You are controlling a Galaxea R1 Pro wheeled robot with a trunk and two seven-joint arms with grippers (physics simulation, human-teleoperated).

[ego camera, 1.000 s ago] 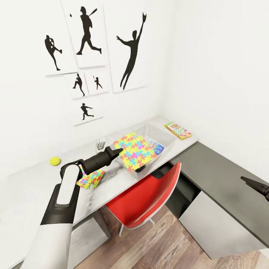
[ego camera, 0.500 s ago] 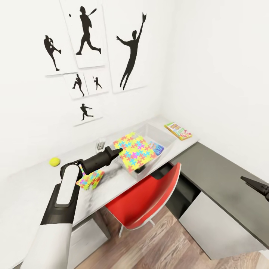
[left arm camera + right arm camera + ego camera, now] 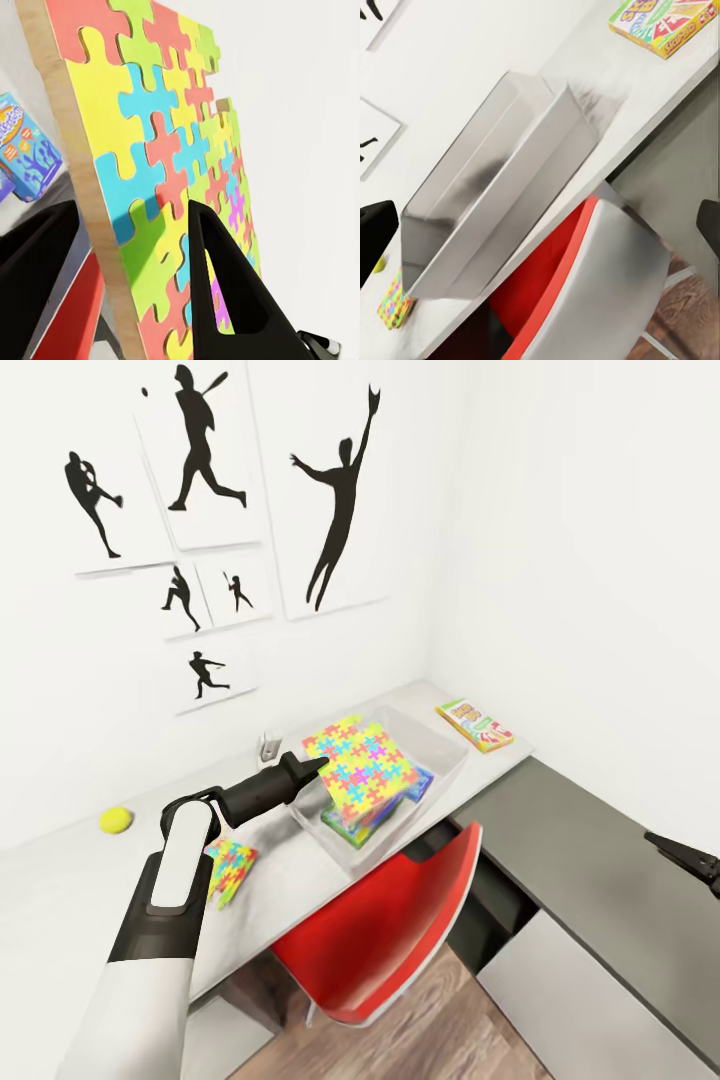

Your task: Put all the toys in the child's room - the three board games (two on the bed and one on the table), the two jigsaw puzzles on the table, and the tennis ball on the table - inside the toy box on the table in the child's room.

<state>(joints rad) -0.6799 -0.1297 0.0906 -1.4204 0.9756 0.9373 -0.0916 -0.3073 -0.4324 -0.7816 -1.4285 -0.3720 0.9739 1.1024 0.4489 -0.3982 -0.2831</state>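
A bright jigsaw sheet clamped edge-on by the left tool at frame centre above the grey toy box, second jigsaw and ball left on the worktop, right tool at right edge, grip state not discernible.

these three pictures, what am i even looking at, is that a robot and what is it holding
Yes, a simulated two-armed robot. One picture looks down from its head; the other two come from cameras near each gripper. The left gripper is shut on a multicoloured jigsaw sheet, held over the light grey toy box, where a blue game box lies. On the pale grey desk lie a second jigsaw sheet, a yellow-green tennis ball and a yellow-green-red game box. The right gripper barely shows at the head view's edge.
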